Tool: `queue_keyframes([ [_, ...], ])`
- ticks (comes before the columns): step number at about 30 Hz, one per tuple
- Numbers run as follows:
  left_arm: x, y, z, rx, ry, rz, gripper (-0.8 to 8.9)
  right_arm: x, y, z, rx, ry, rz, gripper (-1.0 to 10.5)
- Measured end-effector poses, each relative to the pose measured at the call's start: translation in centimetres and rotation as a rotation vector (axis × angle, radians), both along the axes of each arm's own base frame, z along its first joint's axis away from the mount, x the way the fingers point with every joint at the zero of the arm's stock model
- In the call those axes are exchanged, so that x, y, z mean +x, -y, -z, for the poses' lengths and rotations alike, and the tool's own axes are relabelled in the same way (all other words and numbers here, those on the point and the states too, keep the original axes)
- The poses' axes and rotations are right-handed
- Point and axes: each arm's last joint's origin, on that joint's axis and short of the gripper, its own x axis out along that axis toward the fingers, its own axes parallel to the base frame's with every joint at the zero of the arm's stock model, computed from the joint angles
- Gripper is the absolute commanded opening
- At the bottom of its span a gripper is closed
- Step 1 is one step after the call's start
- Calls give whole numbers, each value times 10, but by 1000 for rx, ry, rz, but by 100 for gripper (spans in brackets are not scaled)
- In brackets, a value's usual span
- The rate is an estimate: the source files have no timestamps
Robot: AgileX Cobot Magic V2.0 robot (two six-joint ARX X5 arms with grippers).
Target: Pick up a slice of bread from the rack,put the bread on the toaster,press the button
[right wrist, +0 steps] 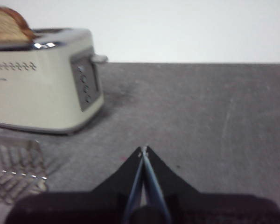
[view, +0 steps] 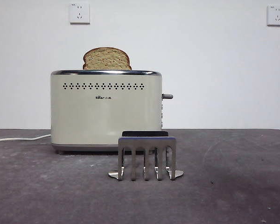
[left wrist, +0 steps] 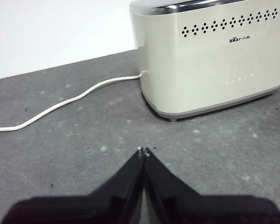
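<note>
The slice of bread [view: 107,59] stands in the toaster's top slot, its domed top sticking out; it also shows in the right wrist view [right wrist: 8,24]. The cream toaster [view: 105,112] stands mid-table, seen too in the left wrist view [left wrist: 214,56] and the right wrist view [right wrist: 37,88]. The button [view: 167,96] sticks out of its right end, high up [right wrist: 99,58]. The silver rack [view: 147,157] stands empty in front of the toaster [right wrist: 18,170]. My left gripper [left wrist: 143,151] is shut and empty, left of the toaster. My right gripper [right wrist: 143,150] is shut and empty, right of the rack.
A white power cord [left wrist: 65,100] runs from the toaster's left end across the dark grey table [view: 233,186]. Two wall sockets [view: 80,13] sit high on the white wall. A control panel with round knobs [right wrist: 86,84] is on the toaster's right end.
</note>
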Motion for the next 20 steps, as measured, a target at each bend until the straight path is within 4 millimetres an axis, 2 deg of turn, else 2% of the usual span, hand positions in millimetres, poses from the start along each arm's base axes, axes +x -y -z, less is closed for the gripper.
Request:
queue_keyframes([
  [4, 0, 0, 0, 0, 0, 0, -3, 2, 1, 11, 2, -35, 57, 1],
  [10, 0, 0, 0, 0, 0, 0, -3, 3, 2, 17, 3, -53, 63, 1],
  [20, 0, 0, 0, 0, 0, 0, -3, 3, 2, 17, 24, -57, 66, 1],
])
